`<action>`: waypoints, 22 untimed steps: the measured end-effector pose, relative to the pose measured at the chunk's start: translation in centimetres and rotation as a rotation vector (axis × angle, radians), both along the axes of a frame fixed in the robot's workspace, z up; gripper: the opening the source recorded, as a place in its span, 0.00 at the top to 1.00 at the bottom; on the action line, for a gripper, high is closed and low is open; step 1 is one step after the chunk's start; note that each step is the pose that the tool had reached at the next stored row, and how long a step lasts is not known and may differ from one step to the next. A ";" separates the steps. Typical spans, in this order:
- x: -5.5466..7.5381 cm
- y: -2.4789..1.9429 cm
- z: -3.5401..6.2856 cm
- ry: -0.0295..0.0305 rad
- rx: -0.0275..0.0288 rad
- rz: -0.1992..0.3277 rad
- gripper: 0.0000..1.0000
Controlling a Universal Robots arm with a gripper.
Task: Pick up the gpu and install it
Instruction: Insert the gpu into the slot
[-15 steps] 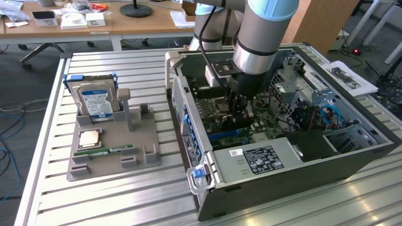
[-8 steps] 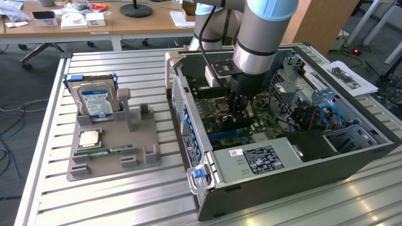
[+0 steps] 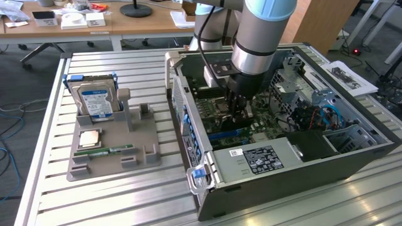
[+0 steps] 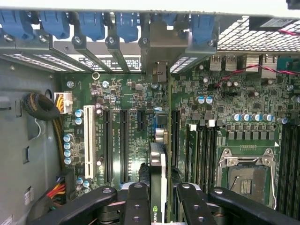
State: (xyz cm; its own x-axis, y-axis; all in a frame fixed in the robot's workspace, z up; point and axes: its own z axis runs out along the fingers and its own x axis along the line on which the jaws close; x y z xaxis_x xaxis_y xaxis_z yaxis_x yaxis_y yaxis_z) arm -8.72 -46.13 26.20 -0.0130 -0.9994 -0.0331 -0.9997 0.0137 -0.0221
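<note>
**Gpu held on edge over the slots: alignment is the weak point**

The gripper (image 4: 161,192) is partly closed, its fingers (image 4: 136,201) clamped on the two faces of the gpu (image 4: 158,161). The card stands on edge inside the computer case (image 3: 285,165). It is over the motherboard (image 4: 126,89), between the black slots (image 4: 108,145) and the processor socket (image 4: 246,176). Its far end points at the case's rear wall, under the blue latches (image 4: 91,23). I cannot tell whether its lower edge has entered a slot.

The likeliest failure is a skewed seat. If the card sits slightly turned or tilted in the fingers, its contact edge would land on the slot's rim, and pressure could bend the board or stress the slot.

The far end could also catch on the rear wall's frame, or on a closed latch, and stop that end from seating.

Because the fingers grip smooth faces, a hard downward push may make them slide along the card instead of driving it home.

The small capacitors (image 4: 204,100) near the slot could be struck if the card drifts sideways.
</note>
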 end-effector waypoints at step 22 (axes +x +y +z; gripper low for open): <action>-0.4 0.02 -0.19 -0.0105 0.0000 0.000 0.73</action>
